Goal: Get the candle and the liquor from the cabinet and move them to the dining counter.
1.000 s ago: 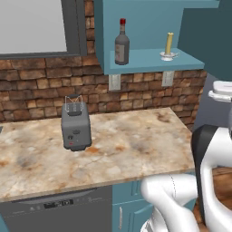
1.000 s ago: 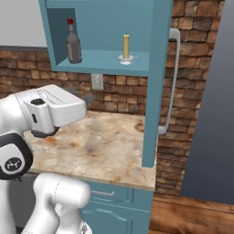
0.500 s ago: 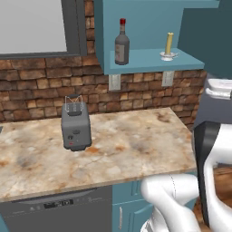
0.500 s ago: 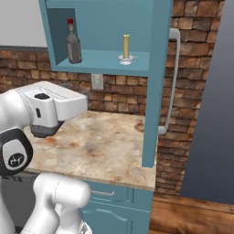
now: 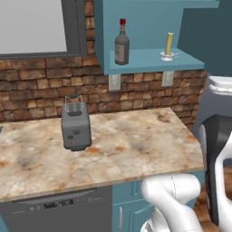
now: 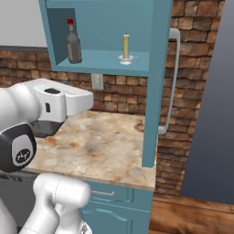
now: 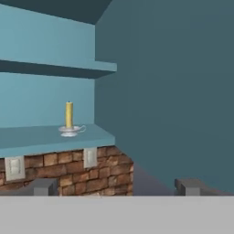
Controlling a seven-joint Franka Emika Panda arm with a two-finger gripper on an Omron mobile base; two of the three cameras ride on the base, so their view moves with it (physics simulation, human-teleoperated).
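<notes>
Your claw (image 7: 117, 186) stands wide and empty, raised level toward the candle (image 7: 69, 119) at frame left; the arm has risen since earlier.

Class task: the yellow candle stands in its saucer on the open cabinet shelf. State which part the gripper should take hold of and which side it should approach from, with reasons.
Probably the candle stick itself, above its saucer: it stands upright and slim, an easy fit for the open gripper. Come level from the cabinet's open front, since the back wall, the shelf above and the swung-out door block other sides.
</notes>
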